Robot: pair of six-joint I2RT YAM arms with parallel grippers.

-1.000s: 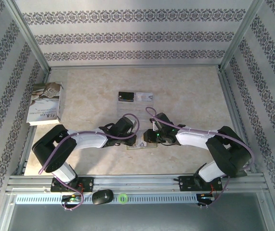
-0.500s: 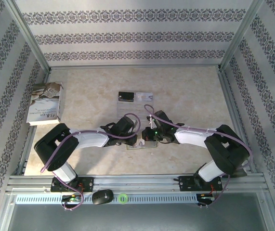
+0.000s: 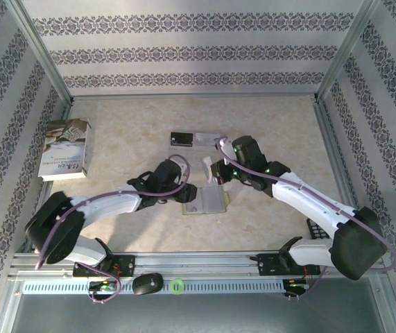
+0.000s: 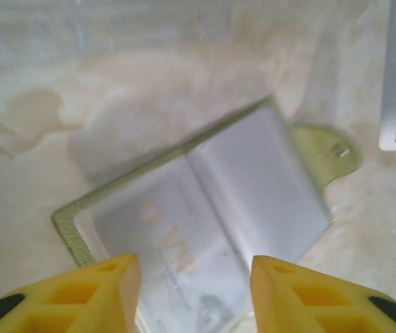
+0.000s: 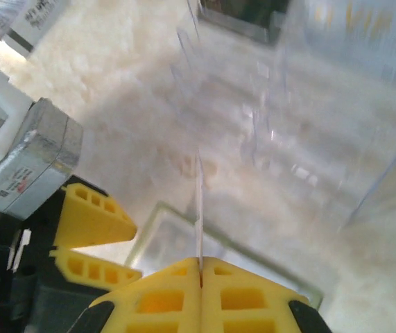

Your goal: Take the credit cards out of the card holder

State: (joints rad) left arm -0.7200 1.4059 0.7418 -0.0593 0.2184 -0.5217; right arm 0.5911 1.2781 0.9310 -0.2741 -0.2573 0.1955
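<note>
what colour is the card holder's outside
Yellow-green; card holder shows best in left wrist view.

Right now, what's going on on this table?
The right gripper is shut on a thin sheet, held up near the open card holder. The left gripper is open over the holder. A black card and a silvery card sit in a clear plastic rack beyond.

You're in a robot lab cell: aluminium frame [image 3: 39,54], patterned panel walls [image 3: 198,52], two arms [image 3: 114,202] bolted to bottom rail [image 3: 198,262].
</note>
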